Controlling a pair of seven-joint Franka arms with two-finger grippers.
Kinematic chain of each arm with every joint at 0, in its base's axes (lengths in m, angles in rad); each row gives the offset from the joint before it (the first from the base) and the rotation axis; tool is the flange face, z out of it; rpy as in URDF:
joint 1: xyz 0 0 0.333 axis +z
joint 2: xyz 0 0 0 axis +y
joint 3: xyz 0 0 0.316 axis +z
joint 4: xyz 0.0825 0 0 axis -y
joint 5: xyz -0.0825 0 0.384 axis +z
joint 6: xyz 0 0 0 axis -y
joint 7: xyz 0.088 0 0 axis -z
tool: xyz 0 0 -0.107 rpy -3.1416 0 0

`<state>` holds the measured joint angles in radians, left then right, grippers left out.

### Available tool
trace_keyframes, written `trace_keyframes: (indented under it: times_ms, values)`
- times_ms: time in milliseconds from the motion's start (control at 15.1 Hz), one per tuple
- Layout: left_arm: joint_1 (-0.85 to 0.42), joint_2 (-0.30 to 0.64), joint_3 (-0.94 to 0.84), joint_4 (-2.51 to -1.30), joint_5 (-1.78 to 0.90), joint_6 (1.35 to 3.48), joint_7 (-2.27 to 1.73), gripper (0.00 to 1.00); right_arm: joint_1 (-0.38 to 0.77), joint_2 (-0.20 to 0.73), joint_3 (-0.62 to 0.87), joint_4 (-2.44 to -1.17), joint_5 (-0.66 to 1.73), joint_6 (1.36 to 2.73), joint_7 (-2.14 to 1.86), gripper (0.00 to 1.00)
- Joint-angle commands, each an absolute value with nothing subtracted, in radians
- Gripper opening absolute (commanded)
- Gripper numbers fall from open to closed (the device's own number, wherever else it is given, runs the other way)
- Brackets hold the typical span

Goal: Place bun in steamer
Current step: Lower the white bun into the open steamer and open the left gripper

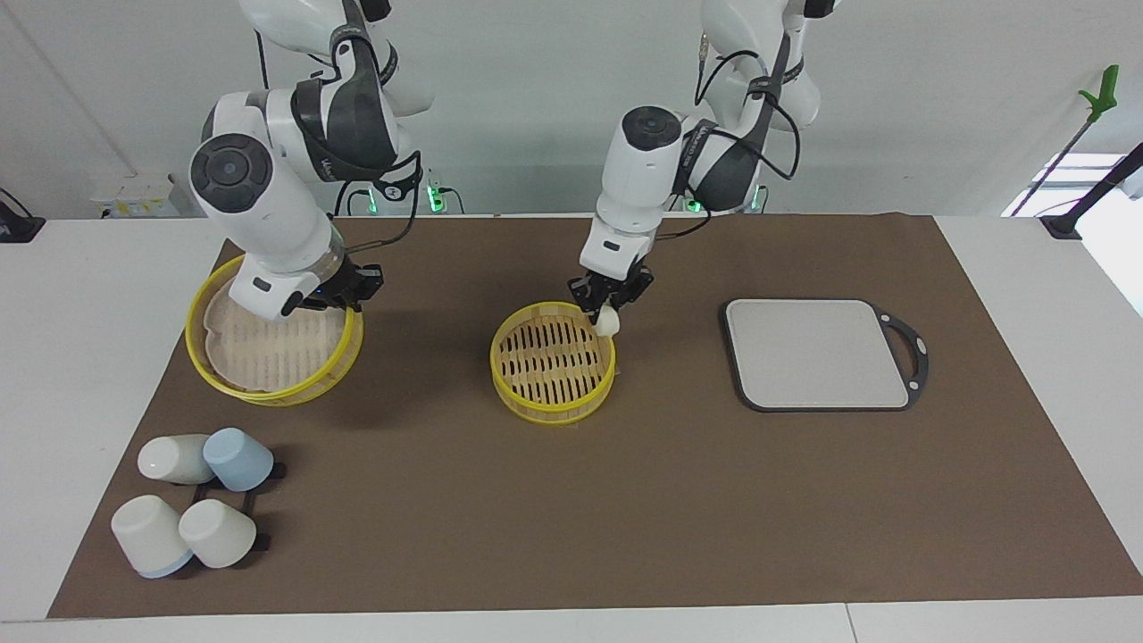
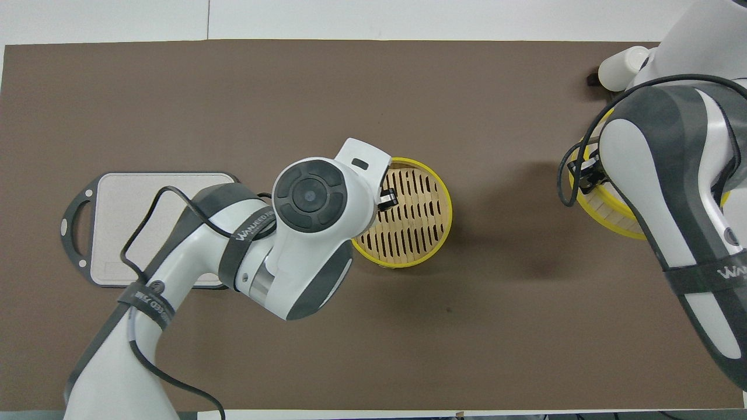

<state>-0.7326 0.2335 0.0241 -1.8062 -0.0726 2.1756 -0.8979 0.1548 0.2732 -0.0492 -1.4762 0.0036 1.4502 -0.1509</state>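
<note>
Centrally in the frame, the left gripper [image 1: 606, 314] pinches the bun [image 1: 608, 321] above the steamer [image 1: 553, 362] rim; the right gripper [image 1: 354, 288], upper left, grips the lid [image 1: 273, 344].

You see: steamer [image 1: 552, 406] w/ yellow rim, tan slatted base; bun [image 1: 608, 321] cream-white; lid [image 1: 268, 386] yellow-rimmed, pale woven top; board [image 1: 813, 353] grey, dark border; cups [image 1: 192, 509] white and blue; mat [image 1: 625, 500] brown.
</note>
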Motion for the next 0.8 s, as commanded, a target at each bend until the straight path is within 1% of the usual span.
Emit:
trace_keyframes:
  times_ms: [0,133,265,398,464,596,663,729]
  values:
    - [-0.811,0.323,0.044,-1.793,-0.045,2.244,-0.942,0.31,0.167,0.245,-0.037,-1.509,-0.011,1.47,-0.156,0.0]
    - [-0.825,0.37,0.044,-1.801,-0.008,2.308,-0.966,0.31,0.167,0.242,-0.037,-1.519,-0.014,1.471,-0.155,0.0]
    - [-0.836,0.391,0.044,-1.799,-0.008,2.325,-0.974,0.31,0.167,0.241,-0.037,-1.519,-0.014,1.471,-0.155,0.0]
    - [-0.836,0.4,0.044,-1.807,-0.006,2.359,-0.979,0.35,0.167,0.239,-0.037,-1.519,-0.014,1.471,-0.155,0.0]
    - [-0.836,0.4,0.044,-1.81,-0.006,2.361,-0.982,0.41,0.167,0.239,-0.037,-1.519,-0.014,1.471,-0.155,0.0]
    - [-0.836,0.4,0.044,-1.809,-0.008,2.359,-0.985,0.69,0.167,0.239,-0.037,-1.519,-0.014,1.471,-0.155,0.0]
    - [-0.835,0.4,0.044,-1.809,-0.006,2.353,-0.992,0.9,0.167,0.239,-0.037,-1.519,-0.014,1.473,-0.155,0.0]
    - [-0.833,0.399,0.048,-1.809,-0.006,2.349,-0.994,1.0,0.169,0.239,-0.037,-1.519,-0.014,1.473,-0.155,0.0]
